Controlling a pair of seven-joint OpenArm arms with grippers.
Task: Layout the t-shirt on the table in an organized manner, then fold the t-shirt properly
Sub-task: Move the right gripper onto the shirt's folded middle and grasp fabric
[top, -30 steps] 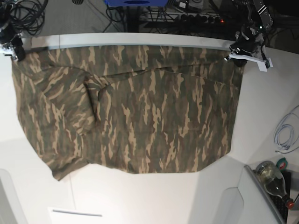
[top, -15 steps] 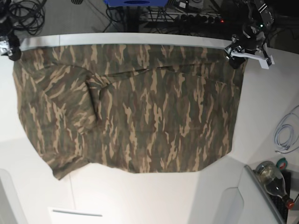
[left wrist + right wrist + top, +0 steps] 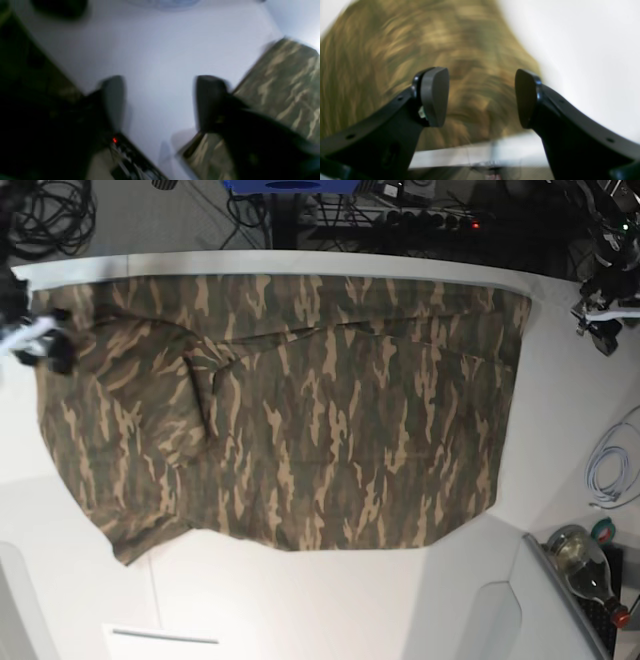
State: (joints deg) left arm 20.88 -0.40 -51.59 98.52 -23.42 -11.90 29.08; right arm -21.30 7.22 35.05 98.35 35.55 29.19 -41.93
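At the far left of the base view the right gripper (image 3: 40,338) hangs over the left edge of the t-shirt (image 3: 290,410), blurred; its own wrist view is plainer — the two black fingers (image 3: 433,96) stand well apart with nothing between them, camouflage cloth (image 3: 420,62) below and bare white desk (image 3: 582,62) off to one side.

The t-shirt lies spread across the white desk (image 3: 300,600), its top edge running along the far rim, its body broad and mostly flat; a fold or crease (dark, running downward) shows left of centre, and the lower left corner trails out toward the near side. The bottom edge bows a little in the middle.

Further right, past the shirt's right edge, the left gripper (image 3: 600,315) sits over bare desk near the far right corner, clear of the cloth. In its wrist view the fingers (image 3: 210,100) are parted with only white surface (image 3: 160,62) between them — empty — and the shirt's edge (image 3: 282,87) lies beside one finger, though blur hides whether they touch.

At the lower right a pale cable (image 3: 612,465) loops on the desk; below it a glass bottle (image 3: 585,565) lies on its side.
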